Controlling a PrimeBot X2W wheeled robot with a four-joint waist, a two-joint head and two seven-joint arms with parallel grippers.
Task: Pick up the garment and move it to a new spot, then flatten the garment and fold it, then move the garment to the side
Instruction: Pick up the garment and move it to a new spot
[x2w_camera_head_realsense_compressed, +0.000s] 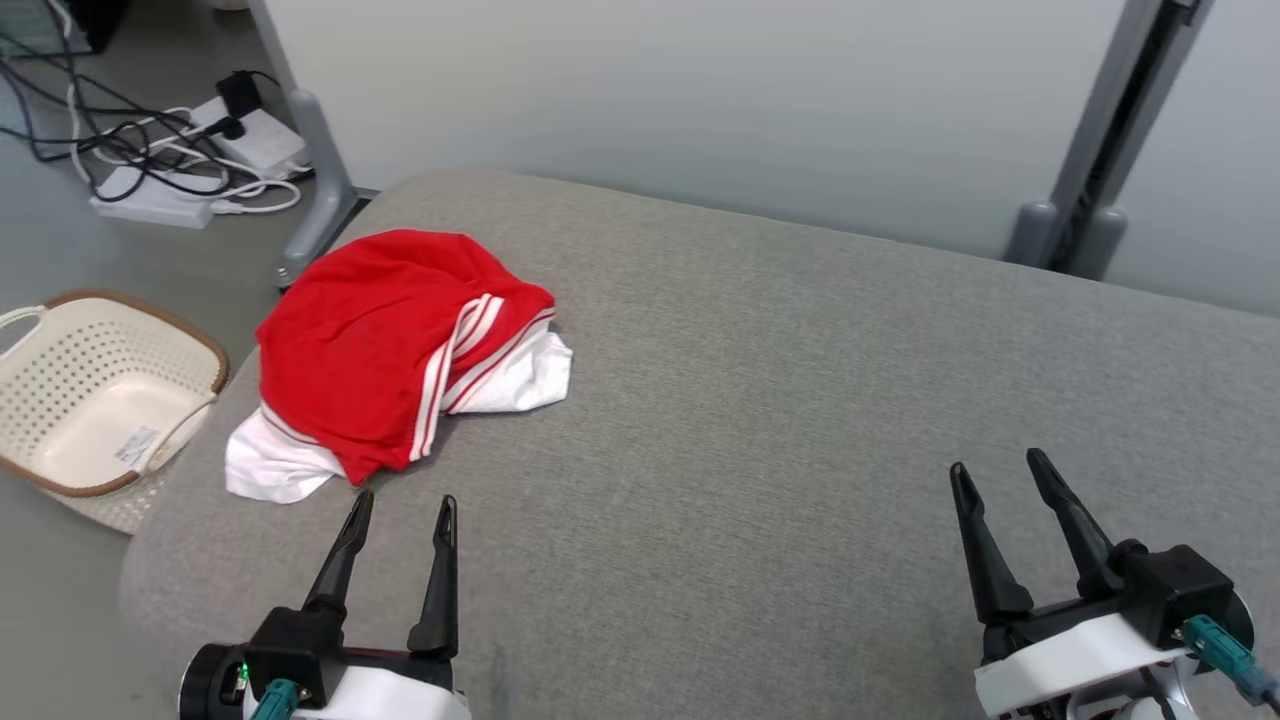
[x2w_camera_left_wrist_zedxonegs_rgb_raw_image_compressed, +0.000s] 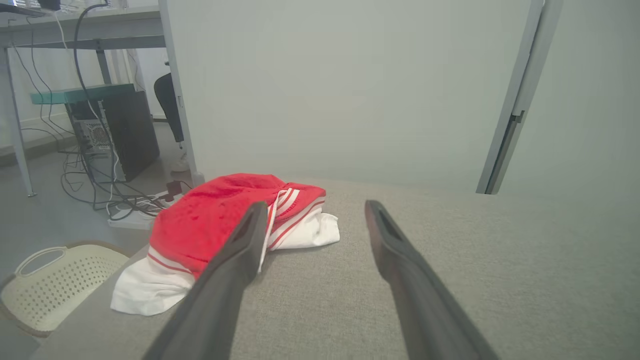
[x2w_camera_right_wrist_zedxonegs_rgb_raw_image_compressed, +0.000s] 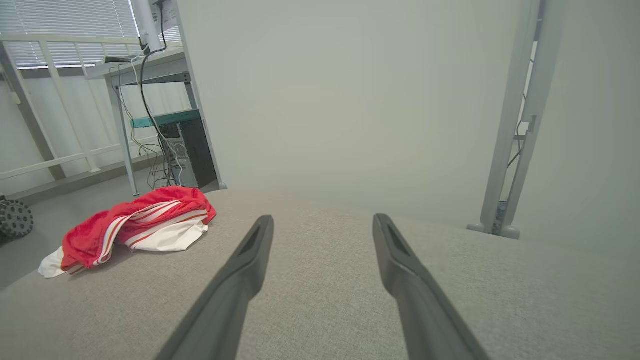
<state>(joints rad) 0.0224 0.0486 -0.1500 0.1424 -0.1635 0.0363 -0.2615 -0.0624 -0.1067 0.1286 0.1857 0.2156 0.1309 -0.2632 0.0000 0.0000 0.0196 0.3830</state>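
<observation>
Left gripper (x2w_camera_head_realsense_compressed: 406, 498), head view: spread, empty, just short of garment (x2w_camera_head_realsense_compressed: 370, 340) at surface's (x2w_camera_head_realsense_compressed: 800, 350) far-left corner; right gripper (x2w_camera_head_realsense_compressed: 997, 462) spread, well apart. Left wrist: garment (x2w_camera_left_wrist_zedxonegs_rgb_raw_image_compressed: 210, 220) hugs left edge above basket (x2w_camera_left_wrist_zedxonegs_rgb_raw_image_compressed: 55, 280); I fear a shallow pinch drags it off. Right wrist: jaws gape, empty.

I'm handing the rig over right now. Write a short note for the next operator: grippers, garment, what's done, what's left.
Left gripper: open, empty, tips just short of the garment's near edge.
Right gripper: open, empty, over bare grey padded surface, well away from the garment.
Garment: red and white, crumpled in a heap near the surface's left edge, above the basket on the floor.
Done: nothing yet; garment not picked up.
Left: pick up and move it, flatten, fold, move aside.
</observation>
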